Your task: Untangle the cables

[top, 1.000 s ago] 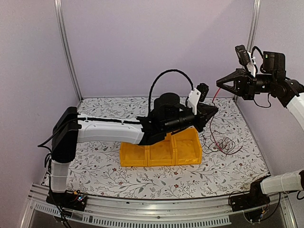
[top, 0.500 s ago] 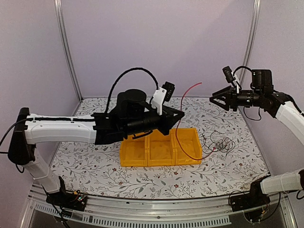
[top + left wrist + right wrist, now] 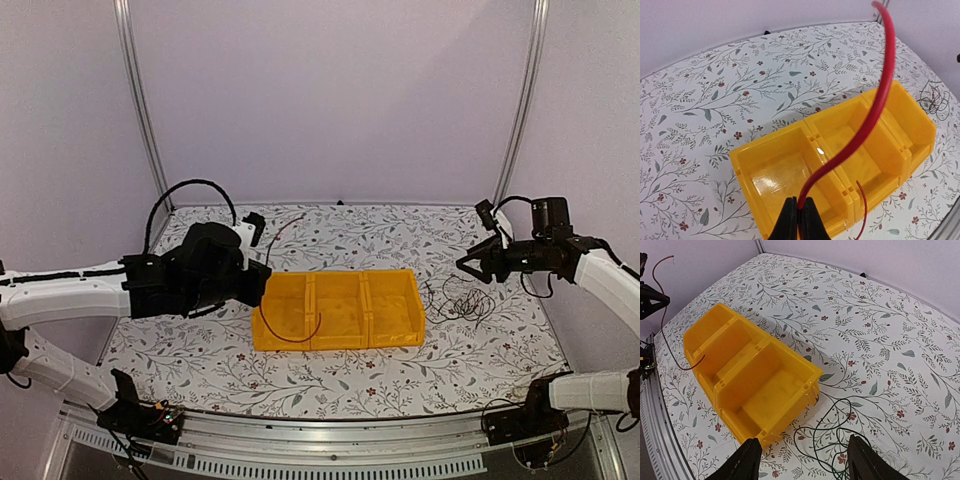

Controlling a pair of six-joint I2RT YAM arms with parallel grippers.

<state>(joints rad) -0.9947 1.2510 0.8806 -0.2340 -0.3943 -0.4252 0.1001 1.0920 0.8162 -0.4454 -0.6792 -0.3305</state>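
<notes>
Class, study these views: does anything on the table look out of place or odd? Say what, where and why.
One red cable, pinched in the left hand, loops across the left end of the yellow bin. It is apart from the other cables, which lie tangled right of the bin.

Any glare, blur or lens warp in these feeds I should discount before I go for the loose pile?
Left wrist: the red cable looms thick and soft near the lens, a small glare spot sits on the floor of the yellow bin, and the far edge of the table bows. Right wrist: the scene is sharp. Top external: even light, but the tangled cables are hair-thin and barely resolved.
</notes>
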